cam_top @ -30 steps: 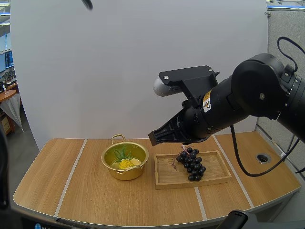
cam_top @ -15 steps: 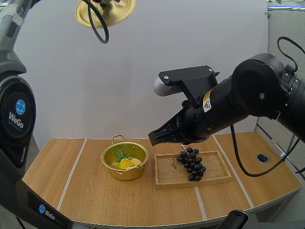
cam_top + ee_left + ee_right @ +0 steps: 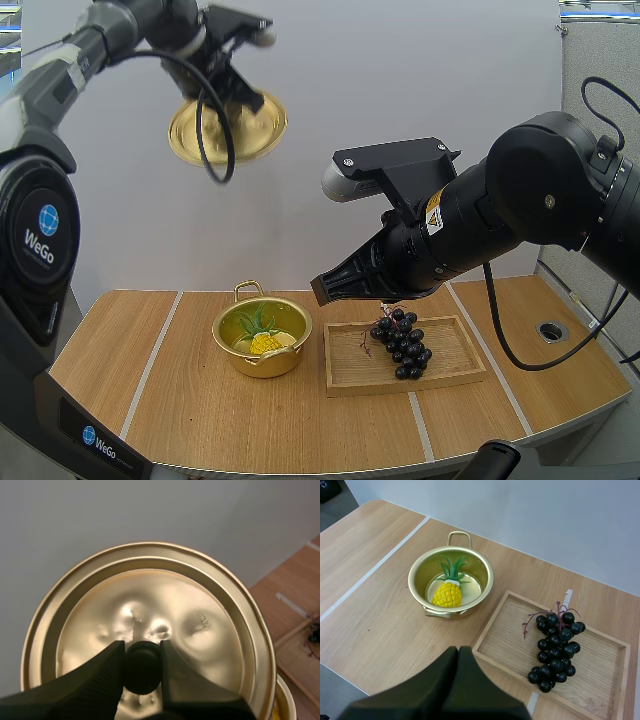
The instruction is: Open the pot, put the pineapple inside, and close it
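A gold pot [image 3: 262, 336] [image 3: 451, 582] stands open on the table with a small yellow pineapple [image 3: 264, 341] [image 3: 447, 593] lying inside it. High above the pot, my left gripper [image 3: 240, 98] [image 3: 142, 661] is shut on the black knob [image 3: 142, 666] of the gold lid [image 3: 227, 128] [image 3: 150, 625]. My right gripper [image 3: 325, 288] [image 3: 458, 655] hovers above the table between the pot and the tray, its fingers shut together on nothing.
A wooden tray [image 3: 403, 355] [image 3: 600, 660] to the right of the pot holds a bunch of dark grapes [image 3: 400, 345] [image 3: 555, 647]. A round hole [image 3: 552, 330] sits in the table's far right part.
My left arm has come down into view with the lid, lowering it from the top edge toward the pot. The right arm, pot and tray have not moved.
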Robot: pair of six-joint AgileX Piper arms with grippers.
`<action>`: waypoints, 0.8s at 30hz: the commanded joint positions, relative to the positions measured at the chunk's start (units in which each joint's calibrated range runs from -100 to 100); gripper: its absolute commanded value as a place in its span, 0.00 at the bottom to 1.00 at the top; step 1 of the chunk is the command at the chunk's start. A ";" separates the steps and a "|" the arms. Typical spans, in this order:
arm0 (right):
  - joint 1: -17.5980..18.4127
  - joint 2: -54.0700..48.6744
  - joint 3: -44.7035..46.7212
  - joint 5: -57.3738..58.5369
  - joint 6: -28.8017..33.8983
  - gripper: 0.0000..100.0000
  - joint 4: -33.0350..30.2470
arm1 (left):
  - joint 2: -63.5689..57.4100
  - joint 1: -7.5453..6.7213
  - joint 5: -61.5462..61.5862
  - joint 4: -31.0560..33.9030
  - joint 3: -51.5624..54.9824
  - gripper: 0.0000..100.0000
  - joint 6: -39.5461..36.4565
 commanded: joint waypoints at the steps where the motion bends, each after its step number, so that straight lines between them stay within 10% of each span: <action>1: -0.26 -0.76 0.25 -1.22 0.15 0.00 0.03 | -0.10 -0.17 0.00 0.50 10.24 0.00 1.92; 24: -0.26 -0.76 0.25 -1.22 0.15 0.00 0.03 | -8.15 -0.17 -11.67 -8.58 48.88 0.00 15.70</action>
